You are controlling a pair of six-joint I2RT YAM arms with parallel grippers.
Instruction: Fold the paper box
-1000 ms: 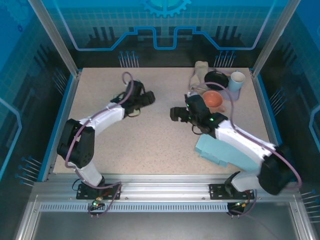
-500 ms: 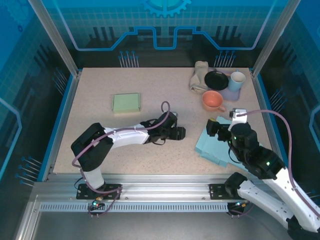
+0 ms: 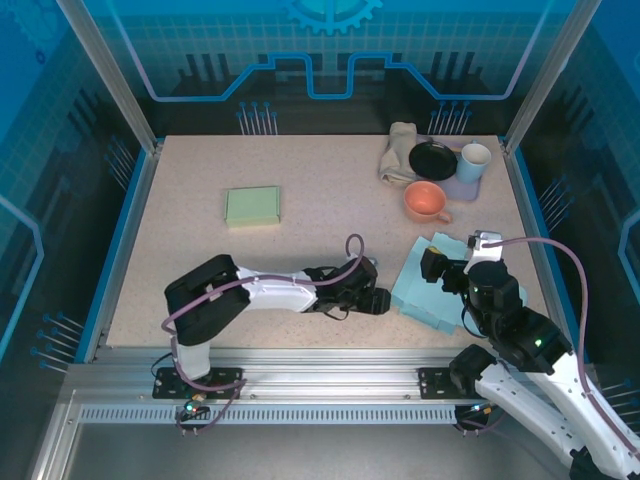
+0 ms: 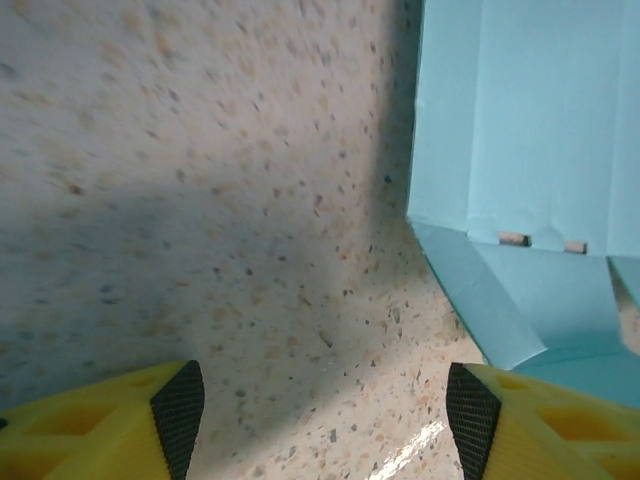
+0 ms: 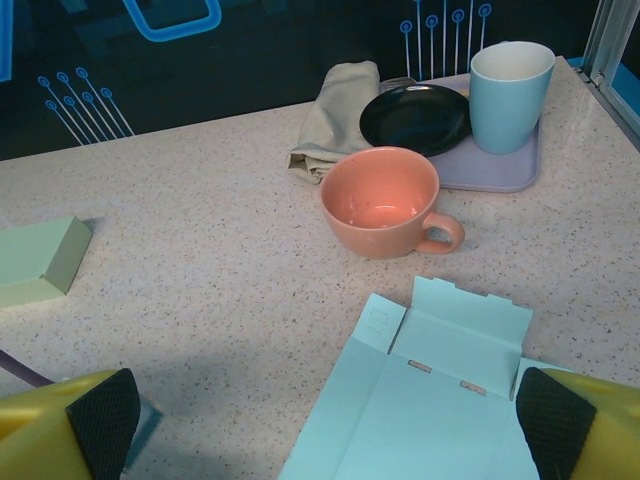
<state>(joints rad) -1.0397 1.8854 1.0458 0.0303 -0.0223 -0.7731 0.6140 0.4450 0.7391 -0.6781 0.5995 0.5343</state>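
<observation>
While left gripper (image 4: pixel 320 400) gapes empty beside paper box (image 4: pixel 520 150) edge; right gripper (image 5: pixel 328 420) spread wide over it

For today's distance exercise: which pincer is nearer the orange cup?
Right. The right pincer hangs just near-side of the orange cup; the left pincer sits farther, left of the blue paper.

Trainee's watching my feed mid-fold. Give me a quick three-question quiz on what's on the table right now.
1. True or false: the left gripper is shut on the flat blue box sheet.
2. Which stands on the lavender tray? A) orange cup B) blue cup C) beige cloth
3. Fill in: the folded box at far left is ____.
Key: 1 false, its jaws stand open beside the sheet; 2 B; 3 green.
</observation>
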